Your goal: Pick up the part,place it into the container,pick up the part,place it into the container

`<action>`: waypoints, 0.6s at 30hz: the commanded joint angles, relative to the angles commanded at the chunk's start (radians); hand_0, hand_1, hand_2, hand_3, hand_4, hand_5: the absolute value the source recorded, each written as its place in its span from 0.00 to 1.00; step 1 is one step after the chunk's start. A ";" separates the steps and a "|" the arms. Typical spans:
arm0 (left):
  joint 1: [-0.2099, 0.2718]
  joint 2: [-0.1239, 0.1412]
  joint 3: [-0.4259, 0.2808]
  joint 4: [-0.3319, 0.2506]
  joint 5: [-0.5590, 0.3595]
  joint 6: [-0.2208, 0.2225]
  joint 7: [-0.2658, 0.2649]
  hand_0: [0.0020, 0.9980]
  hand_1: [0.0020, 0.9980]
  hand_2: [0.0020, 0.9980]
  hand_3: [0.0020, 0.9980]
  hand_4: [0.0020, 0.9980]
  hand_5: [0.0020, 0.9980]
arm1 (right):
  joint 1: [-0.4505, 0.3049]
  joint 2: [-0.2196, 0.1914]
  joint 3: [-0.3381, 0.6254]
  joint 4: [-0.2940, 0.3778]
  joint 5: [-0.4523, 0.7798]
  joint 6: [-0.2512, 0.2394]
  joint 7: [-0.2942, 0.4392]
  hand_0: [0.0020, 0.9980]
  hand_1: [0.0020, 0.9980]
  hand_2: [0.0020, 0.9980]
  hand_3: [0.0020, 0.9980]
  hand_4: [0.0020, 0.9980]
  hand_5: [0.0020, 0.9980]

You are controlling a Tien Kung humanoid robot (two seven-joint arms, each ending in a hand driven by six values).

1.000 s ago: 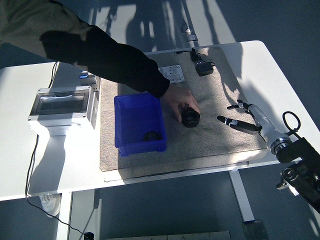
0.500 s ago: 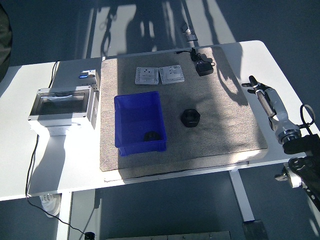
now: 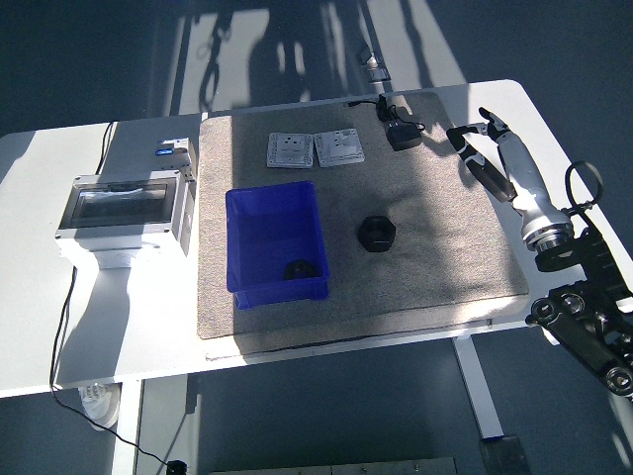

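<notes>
The right robot hand (image 3: 482, 148) hovers near the bench's (image 3: 40, 327) right edge, fingers loosely spread, holding nothing. A black hex nut (image 3: 377, 235) sits mid-mat (image 3: 435, 257), well apart from it. Just left stands the blue bin (image 3: 272, 213), another black part (image 3: 298, 269) inside near its front wall.

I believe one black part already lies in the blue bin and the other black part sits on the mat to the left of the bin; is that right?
Not quite. The head view shows one black part in the blue bin, but the other black part sits on the mat to the right of the bin, not the left.
</notes>
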 joint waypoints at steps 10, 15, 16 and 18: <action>-0.009 0.007 -0.010 0.000 0.010 0.000 0.002 0.61 0.29 0.49 0.61 0.63 0.85 | 0.194 0.053 -0.200 -0.136 -0.281 0.197 -0.160 0.74 0.43 0.56 1.00 1.00 0.25; -0.014 0.011 -0.013 0.000 0.011 0.002 0.002 0.61 0.29 0.49 0.61 0.63 0.86 | 0.263 0.077 -0.287 -0.220 -0.342 0.248 -0.188 1.00 1.00 1.00 1.00 1.00 0.33; -0.015 0.012 -0.014 0.000 0.012 0.002 0.002 0.61 0.29 0.49 0.61 0.63 0.86 | 0.272 0.082 -0.298 -0.235 -0.343 0.257 -0.193 1.00 1.00 1.00 1.00 1.00 0.33; -0.016 0.013 -0.014 0.000 0.011 0.003 0.002 0.61 0.29 0.48 0.61 0.63 0.86 | 0.283 0.090 -0.314 -0.256 -0.336 0.269 -0.200 1.00 1.00 1.00 1.00 1.00 0.35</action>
